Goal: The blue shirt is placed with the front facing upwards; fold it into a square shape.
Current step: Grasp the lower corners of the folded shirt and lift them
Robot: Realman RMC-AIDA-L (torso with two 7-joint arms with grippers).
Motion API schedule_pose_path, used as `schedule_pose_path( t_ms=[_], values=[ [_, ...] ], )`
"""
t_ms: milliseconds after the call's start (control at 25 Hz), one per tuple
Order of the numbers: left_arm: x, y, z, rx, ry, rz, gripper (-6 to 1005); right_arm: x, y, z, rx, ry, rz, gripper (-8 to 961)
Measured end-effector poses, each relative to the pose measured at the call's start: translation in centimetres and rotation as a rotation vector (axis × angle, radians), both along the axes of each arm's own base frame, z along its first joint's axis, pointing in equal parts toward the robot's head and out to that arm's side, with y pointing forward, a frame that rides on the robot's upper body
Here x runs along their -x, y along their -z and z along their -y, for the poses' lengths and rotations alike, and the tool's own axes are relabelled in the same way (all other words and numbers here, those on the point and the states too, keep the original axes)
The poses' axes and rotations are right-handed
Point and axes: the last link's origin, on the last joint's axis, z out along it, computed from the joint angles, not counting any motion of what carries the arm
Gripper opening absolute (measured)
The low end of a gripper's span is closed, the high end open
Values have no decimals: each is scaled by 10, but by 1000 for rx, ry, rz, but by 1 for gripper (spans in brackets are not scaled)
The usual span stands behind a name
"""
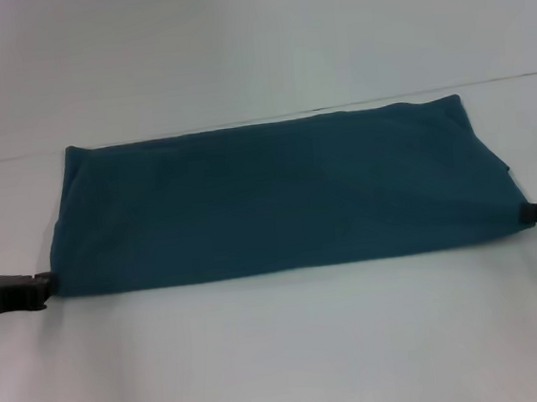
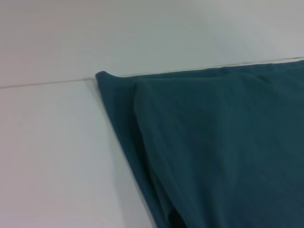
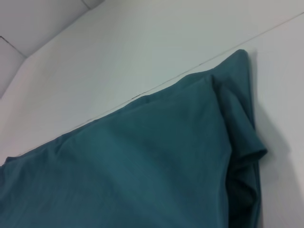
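A plain white table (image 1: 285, 353) fills the head view, with a thin seam line running across it just behind the cloth. On it lies the blue shirt (image 1: 278, 195), a dark teal-blue cotton T-shirt folded into one long flat band that stretches from nine o'clock to three o'clock across the middle of the table. Only plain teal fabric faces up; no print shows. Its far edge lies along the seam line.

The left gripper (image 1: 45, 285), black, sits at the eight o'clock corner of the band, its tip touching the near left corner of the cloth. The right gripper (image 1: 531, 214), also black, sits at the four o'clock side, its tip touching the near right corner. Both appear closed on those corners, though the fingers themselves are too small to make out clearly.

The left wrist view shows the shirt's (image 2: 223, 152) far left corner with layered folded edges lying flat on the table (image 2: 52, 156). The right wrist view shows the shirt's (image 3: 142, 175) far right corner, where a tucked sleeve fold bunches loosely along the side edge on the table (image 3: 142, 47).
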Motion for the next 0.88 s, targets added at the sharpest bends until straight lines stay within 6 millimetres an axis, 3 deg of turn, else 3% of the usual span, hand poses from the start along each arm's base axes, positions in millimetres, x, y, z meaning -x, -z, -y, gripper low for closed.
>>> schedule_pose_path(
  t_ms=[400, 880],
  values=[
    [7, -8, 18, 38, -2, 17, 3, -1, -6, 15, 28, -31, -16, 153],
    [19, -21, 56, 125, 35, 101, 6, -7, -4, 47, 96, -62, -60, 159]
  ],
)
